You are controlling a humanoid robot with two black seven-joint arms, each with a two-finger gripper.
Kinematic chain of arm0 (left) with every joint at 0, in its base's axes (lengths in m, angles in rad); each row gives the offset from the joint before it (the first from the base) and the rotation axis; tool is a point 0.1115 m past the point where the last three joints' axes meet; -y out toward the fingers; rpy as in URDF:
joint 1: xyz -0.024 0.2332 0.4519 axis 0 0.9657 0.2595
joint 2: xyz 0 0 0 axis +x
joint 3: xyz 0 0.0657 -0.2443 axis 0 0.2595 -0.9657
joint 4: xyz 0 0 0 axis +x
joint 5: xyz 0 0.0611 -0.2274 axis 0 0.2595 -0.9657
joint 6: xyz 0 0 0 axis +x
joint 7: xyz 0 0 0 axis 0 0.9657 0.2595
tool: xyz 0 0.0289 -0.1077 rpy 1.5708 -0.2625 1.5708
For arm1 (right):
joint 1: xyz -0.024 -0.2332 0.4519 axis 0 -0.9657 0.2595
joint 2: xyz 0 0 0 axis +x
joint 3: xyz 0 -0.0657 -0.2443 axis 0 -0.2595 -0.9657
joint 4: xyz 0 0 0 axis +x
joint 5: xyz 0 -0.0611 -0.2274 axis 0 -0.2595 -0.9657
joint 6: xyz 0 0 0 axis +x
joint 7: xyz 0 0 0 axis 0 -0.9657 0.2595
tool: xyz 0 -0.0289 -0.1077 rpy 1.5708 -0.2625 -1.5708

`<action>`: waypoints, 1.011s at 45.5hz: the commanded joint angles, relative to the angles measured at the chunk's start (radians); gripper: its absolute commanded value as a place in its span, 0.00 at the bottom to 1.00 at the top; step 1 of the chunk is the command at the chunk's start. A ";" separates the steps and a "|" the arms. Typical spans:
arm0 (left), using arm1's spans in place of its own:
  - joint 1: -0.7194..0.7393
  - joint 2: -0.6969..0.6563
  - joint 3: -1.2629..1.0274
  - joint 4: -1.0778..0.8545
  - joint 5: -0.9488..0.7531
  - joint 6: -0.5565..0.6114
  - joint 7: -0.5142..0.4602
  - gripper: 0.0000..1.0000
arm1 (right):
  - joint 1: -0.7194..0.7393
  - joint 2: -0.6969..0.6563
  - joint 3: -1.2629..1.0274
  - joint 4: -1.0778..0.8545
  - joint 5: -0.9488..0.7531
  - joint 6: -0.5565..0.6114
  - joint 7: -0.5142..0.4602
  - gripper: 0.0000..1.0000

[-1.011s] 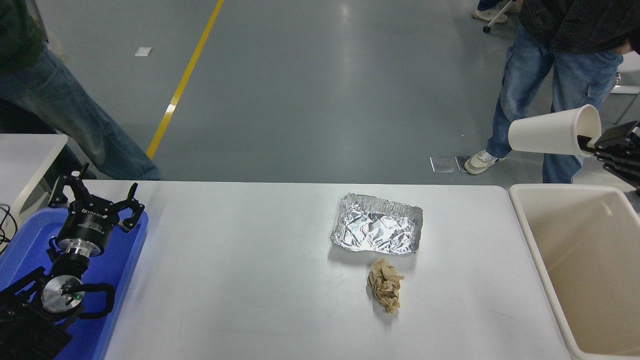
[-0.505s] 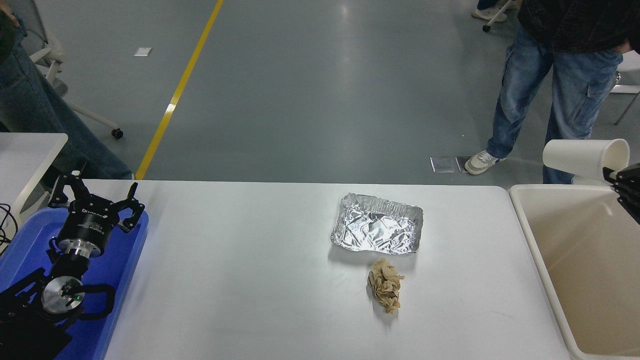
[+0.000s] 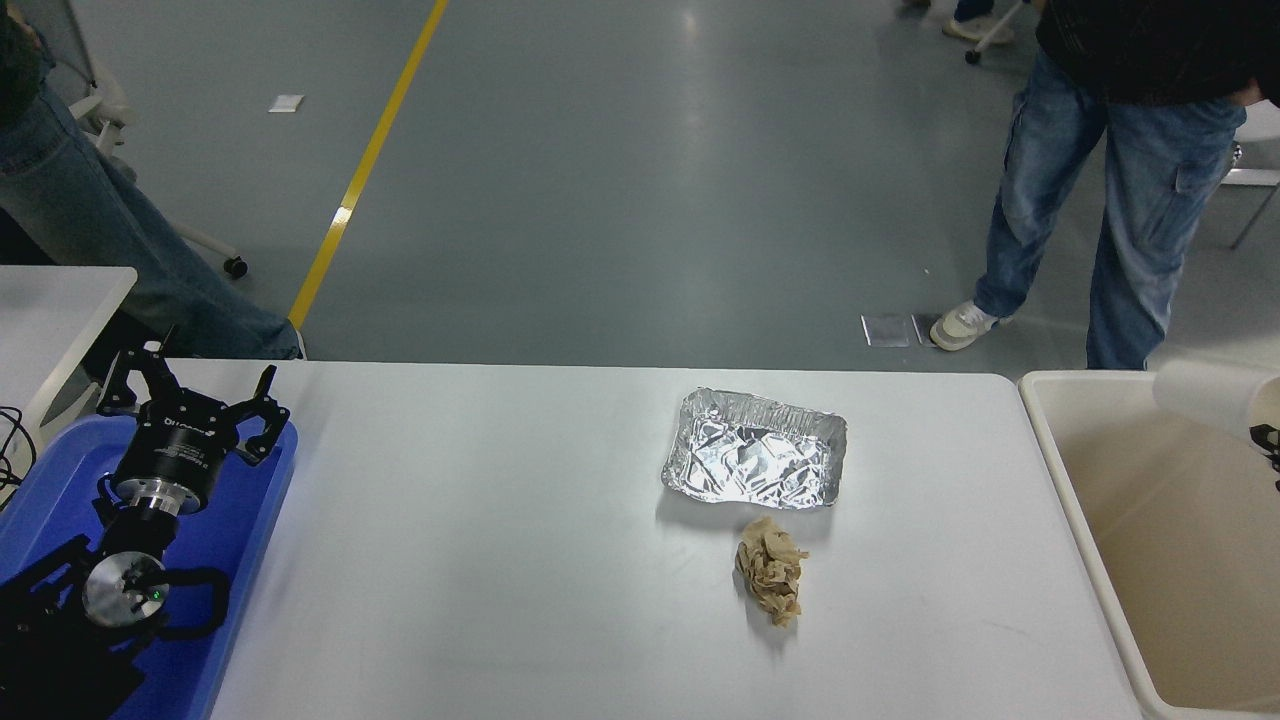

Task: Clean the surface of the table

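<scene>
Now we are clearing the wide white matte table surface (image 3: 480,560), its long axis running left to right across the middle. Over the beige plastic bin (image 3: 1065,470) at the right, we are lowering the white paper cup (image 3: 1205,392), best released well inside the rim. The right gripper is closed on the cup. The left gripper (image 3: 190,395) is sitting parked, fingers apart, over the blue plastic tray (image 3: 245,560).

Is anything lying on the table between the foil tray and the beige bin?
No. In the head view the table surface is bare between the foil tray and the beige bin; the crumpled brown paper lies nearer the camera.
</scene>
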 commanded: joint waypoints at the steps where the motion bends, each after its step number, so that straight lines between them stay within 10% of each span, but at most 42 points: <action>1: 0.000 0.000 0.000 0.000 0.000 0.000 0.000 1.00 | 0.023 0.132 -0.061 -0.228 0.000 -0.005 0.001 0.00; 42: 0.000 0.000 0.000 0.000 0.000 0.000 0.000 1.00 | 0.066 0.349 -0.193 -0.432 0.005 -0.332 -0.079 0.00; 44: 0.000 0.000 0.001 0.000 0.000 0.000 0.000 1.00 | 0.066 0.347 -0.194 -0.435 0.003 -0.340 -0.077 0.82; 46: 0.000 0.000 0.000 -0.001 0.000 0.000 0.000 1.00 | 0.067 0.344 -0.194 -0.434 0.003 -0.335 -0.077 1.00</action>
